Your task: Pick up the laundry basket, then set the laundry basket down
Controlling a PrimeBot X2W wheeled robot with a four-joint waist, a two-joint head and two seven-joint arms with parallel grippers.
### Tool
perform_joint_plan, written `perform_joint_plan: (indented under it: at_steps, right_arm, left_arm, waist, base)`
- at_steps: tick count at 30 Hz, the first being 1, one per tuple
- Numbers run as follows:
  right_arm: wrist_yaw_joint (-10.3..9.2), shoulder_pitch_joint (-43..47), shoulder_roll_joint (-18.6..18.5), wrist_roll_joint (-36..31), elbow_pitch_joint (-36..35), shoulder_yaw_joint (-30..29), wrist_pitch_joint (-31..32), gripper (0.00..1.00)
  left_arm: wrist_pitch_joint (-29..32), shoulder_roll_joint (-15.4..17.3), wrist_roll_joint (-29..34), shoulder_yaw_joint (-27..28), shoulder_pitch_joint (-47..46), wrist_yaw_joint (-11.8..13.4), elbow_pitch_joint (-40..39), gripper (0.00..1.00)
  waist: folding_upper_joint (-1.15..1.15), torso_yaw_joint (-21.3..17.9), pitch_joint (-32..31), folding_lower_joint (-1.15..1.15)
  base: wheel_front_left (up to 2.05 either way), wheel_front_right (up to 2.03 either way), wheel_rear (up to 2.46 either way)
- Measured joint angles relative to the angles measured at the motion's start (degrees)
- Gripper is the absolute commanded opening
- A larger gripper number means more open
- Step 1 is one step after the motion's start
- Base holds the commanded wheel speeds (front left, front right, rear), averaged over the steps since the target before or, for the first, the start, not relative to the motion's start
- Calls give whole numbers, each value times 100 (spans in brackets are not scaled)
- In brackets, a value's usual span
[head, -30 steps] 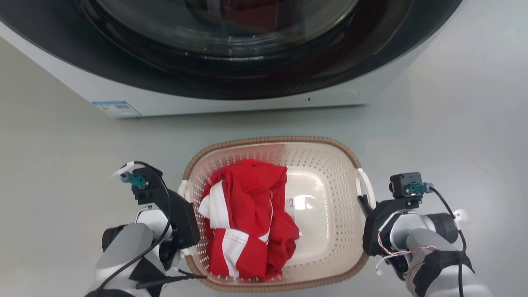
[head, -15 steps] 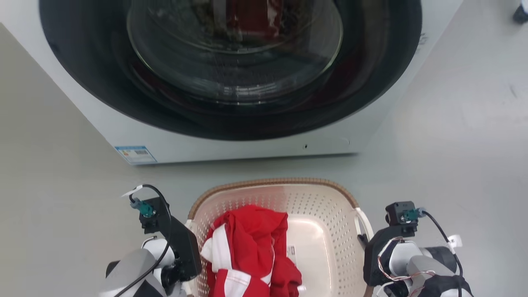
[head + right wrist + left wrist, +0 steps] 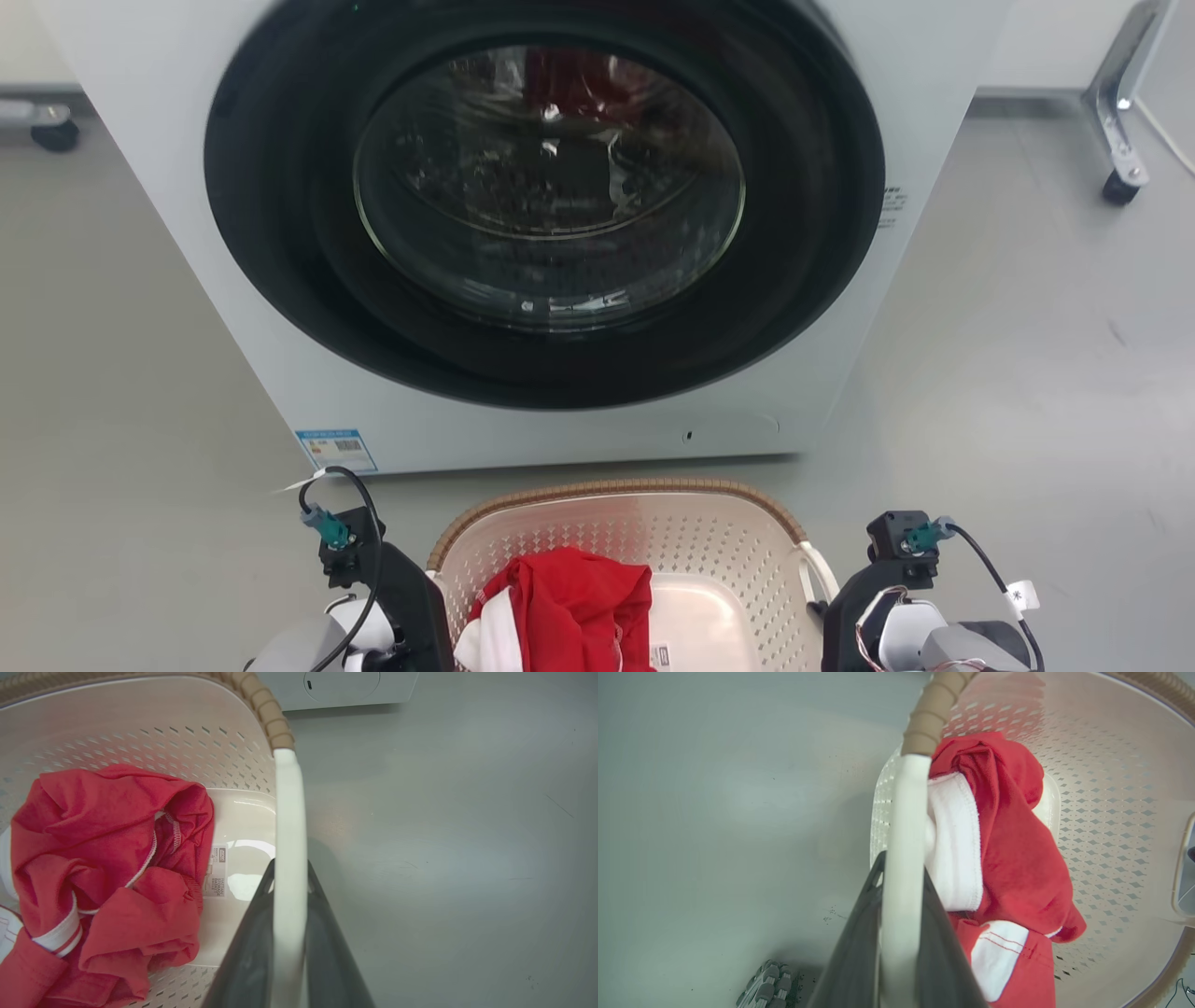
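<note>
Two handles [image 3: 903, 812], one basket [image 3: 616, 490]: my left gripper [image 3: 901, 877] and right gripper [image 3: 289, 870] each pinch one, basket spanning crosswise between them.

White front-loading washing machine [image 3: 551, 233] with dark round door, smooth grey floor [image 3: 1027, 392], wheeled metal leg [image 3: 1116, 140] far right

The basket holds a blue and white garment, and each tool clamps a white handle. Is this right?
No: the garment is red and white, not blue, as the left wrist view shows. The left tool and right tool do clamp the handles.
</note>
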Motion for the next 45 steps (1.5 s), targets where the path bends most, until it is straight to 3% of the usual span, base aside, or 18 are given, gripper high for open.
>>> perform_joint_plan:
  at_steps: [12,45]
  right_arm:
    - [0,80,1,256,-26,100,328,0]
    - [0,272,1,677,-27,286,628,0]
  left_arm:
    - [140,20,-44,-25,124,0,18,0]
    - [236,33,-162,-115,331,51,51,0]
  waist:
    - [0,-41,-490,0]
    - [1,-102,-567,1]
  base:
    - [0,0,0]
    - [0,0,0]
